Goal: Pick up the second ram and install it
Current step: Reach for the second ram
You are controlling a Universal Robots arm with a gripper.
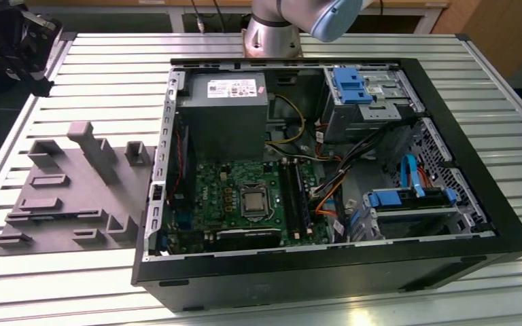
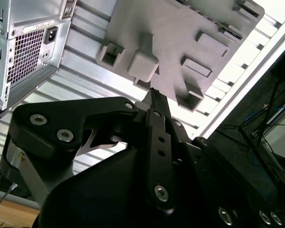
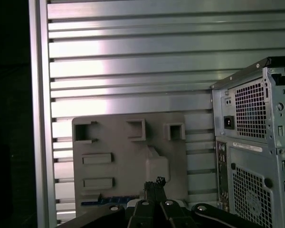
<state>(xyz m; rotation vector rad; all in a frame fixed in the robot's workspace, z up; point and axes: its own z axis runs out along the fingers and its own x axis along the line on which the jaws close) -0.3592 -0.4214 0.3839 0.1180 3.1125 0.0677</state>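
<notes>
My gripper (image 3: 155,182) hangs high over the grey holder plate (image 3: 114,142), which lies on the slatted table beside the computer case. Its fingers (image 2: 152,102) are pressed together with nothing between them. A thin dark strip with some blue (image 3: 107,200) sits in a slot in from the plate's edge. It looks like the second ram, and the gripper's body partly hides it. In the exterior view the holder plate (image 1: 71,197) sits at the left of the open case (image 1: 334,272), whose long black memory slots (image 1: 293,197) run beside the processor.
The case's rear panel (image 3: 249,156) with power socket and vent grilles stands next to the plate. Raised blocks and pockets (image 2: 143,64) stick up from the plate. Cables and blue drive brackets (image 1: 352,85) crowd the case's right half. The table's edge rail (image 3: 38,118) runs past the plate.
</notes>
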